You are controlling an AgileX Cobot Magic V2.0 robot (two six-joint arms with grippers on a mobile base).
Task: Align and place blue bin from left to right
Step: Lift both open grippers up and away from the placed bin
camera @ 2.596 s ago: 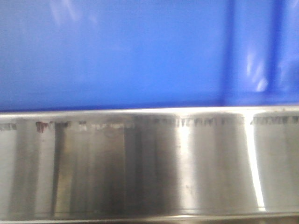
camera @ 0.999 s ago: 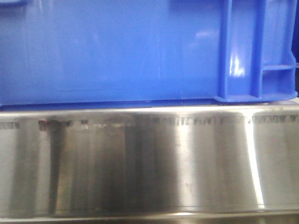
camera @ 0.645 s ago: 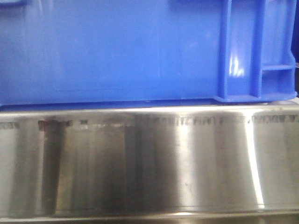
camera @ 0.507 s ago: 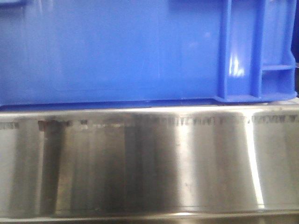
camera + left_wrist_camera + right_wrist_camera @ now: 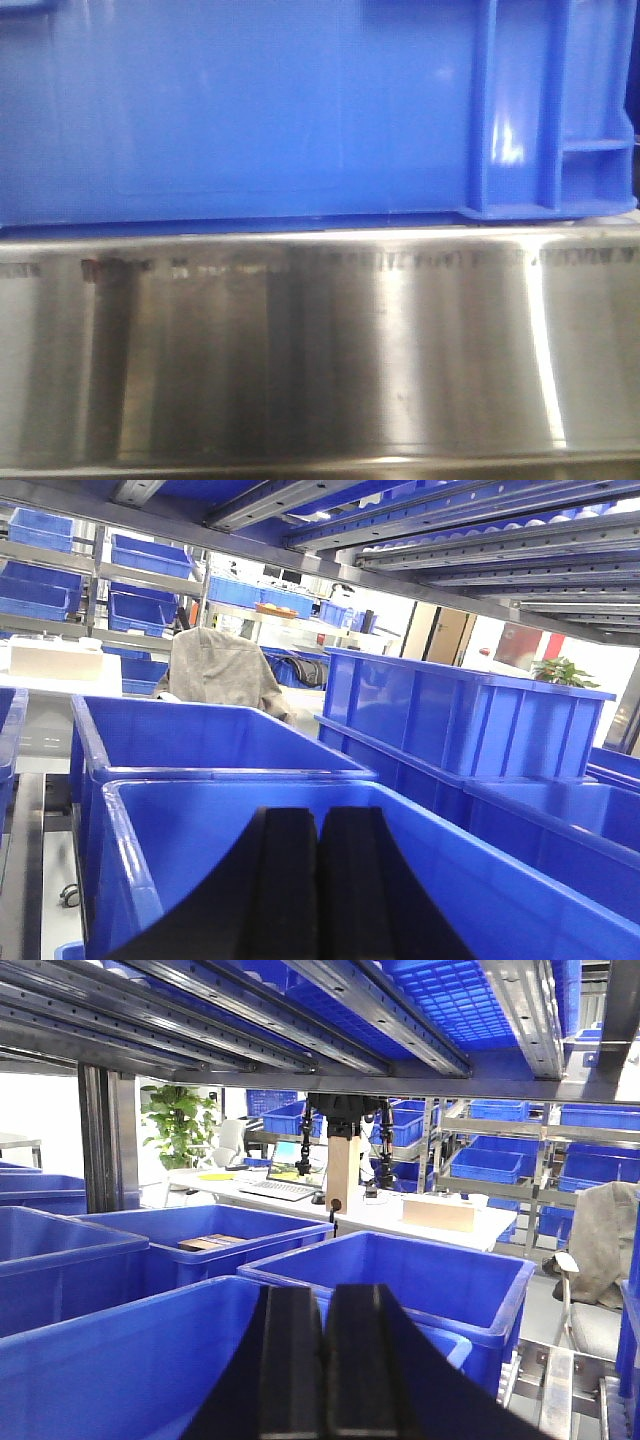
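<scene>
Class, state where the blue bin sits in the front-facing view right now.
The blue bin fills the upper half of the front-facing view, resting on the steel ledge, its ribbed corner at the right.

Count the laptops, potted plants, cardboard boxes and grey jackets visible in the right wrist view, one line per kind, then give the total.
laptop: 1
potted plant: 1
cardboard box: 1
grey jacket: 1
Total: 4
</scene>
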